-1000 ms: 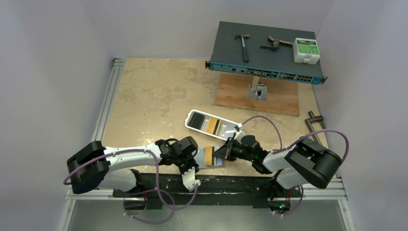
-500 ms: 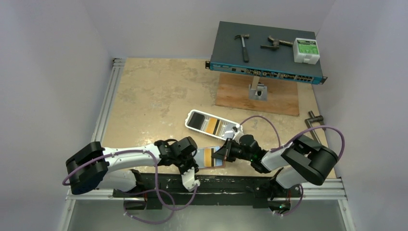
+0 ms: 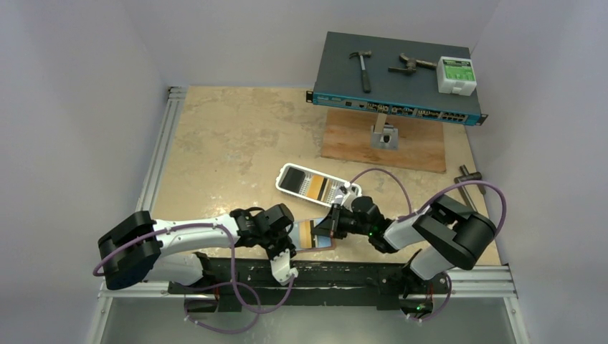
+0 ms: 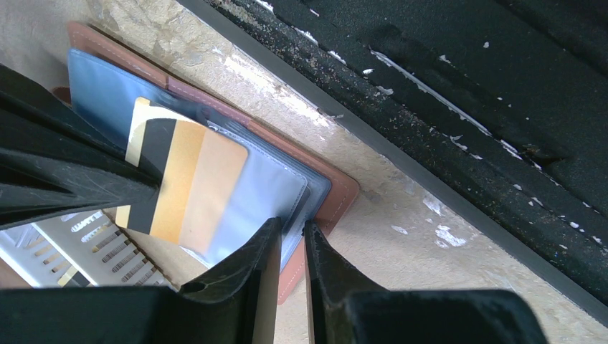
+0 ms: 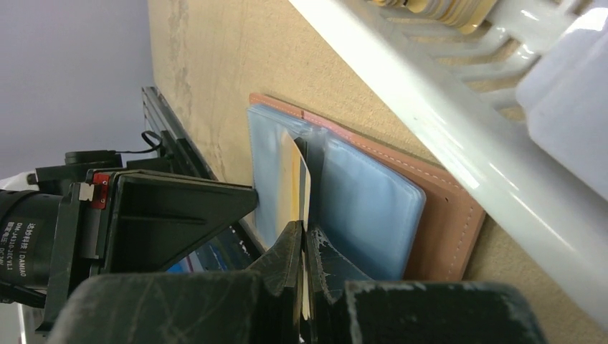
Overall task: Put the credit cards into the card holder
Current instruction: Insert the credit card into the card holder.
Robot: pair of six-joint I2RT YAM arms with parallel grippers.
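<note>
Pinching an orange card with a black stripe, my right claw holds it over the open card holder, which lies flat on the table by the near edge. My left claw squeezes the holder's blue plastic sleeve. More cards sit in the white tray just behind.

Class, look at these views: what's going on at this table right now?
The left gripper pinches an edge of the open brown card holder, which lies on the table near the arms' bases. The right gripper holds an orange-yellow card with a black stripe, its end among the holder's blue sleeves, seemingly being slid in. More cards sit in the white tray behind.
</note>
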